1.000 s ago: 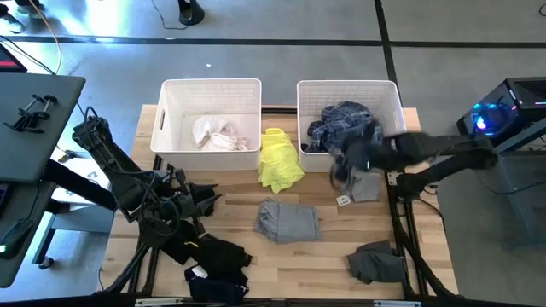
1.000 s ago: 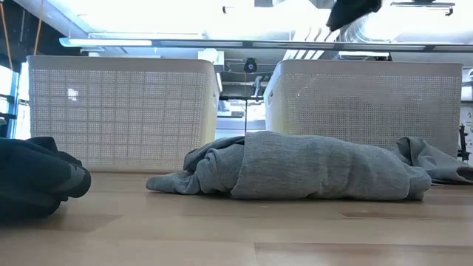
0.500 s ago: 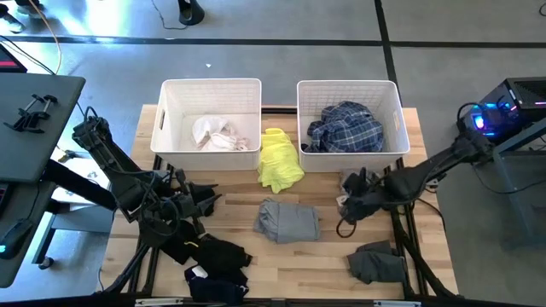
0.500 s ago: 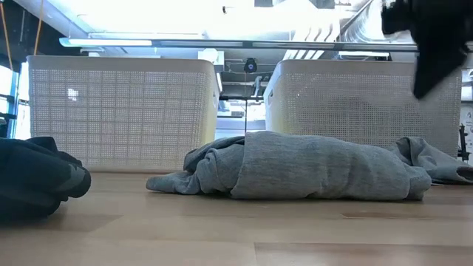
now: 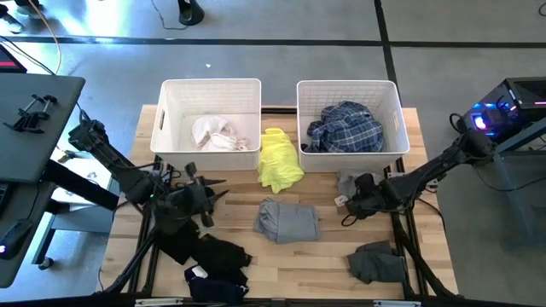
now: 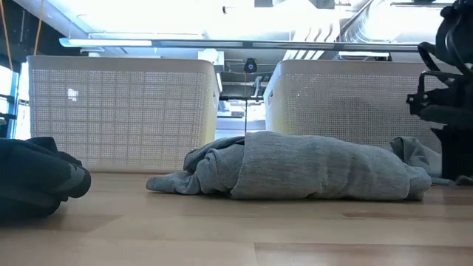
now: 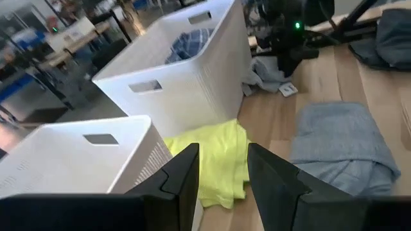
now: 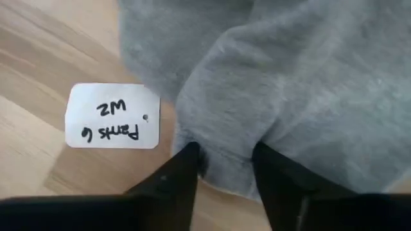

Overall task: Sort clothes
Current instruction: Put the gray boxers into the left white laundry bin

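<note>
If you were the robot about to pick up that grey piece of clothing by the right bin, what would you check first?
1. Right gripper over the small grey garment: ok, its fingers press into the cloth's edge.
2. Firm hold on the cloth: cannot tell; fabric bunches between the fingers, which are not seen shut.
3. Paper tag clear of the fingers: ok, it lies flat beside them.
4. Room in the right bin: ok, only a blue plaid garment inside.
5. Left gripper out of the way: ok, it is on the table's far side near the black clothes.
</note>
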You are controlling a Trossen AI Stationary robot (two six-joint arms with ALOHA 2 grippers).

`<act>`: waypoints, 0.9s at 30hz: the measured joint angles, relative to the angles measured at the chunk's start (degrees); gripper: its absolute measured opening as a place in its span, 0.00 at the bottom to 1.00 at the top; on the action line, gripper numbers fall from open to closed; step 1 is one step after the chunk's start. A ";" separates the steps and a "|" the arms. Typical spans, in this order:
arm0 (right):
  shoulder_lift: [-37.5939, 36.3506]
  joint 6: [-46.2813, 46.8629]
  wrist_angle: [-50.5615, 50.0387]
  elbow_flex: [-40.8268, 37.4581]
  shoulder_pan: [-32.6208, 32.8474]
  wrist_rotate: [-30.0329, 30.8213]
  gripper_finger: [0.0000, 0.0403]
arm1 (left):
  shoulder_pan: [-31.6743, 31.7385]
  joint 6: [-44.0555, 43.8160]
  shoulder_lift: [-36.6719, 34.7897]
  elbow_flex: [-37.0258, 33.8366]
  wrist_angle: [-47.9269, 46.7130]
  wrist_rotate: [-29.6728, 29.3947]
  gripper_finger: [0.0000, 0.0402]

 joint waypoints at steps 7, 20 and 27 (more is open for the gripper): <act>0.44 -13.22 11.01 0.14 1.88 5.82 0.05 | 3.71 5.19 3.65 -2.87 5.78 1.44 0.30; 1.21 -58.29 63.04 3.56 3.06 24.71 0.01 | 12.01 35.50 21.38 -8.87 50.87 29.20 0.31; 4.05 -67.65 73.64 3.56 2.14 19.82 0.02 | 19.86 45.16 31.75 -8.90 76.85 35.13 0.41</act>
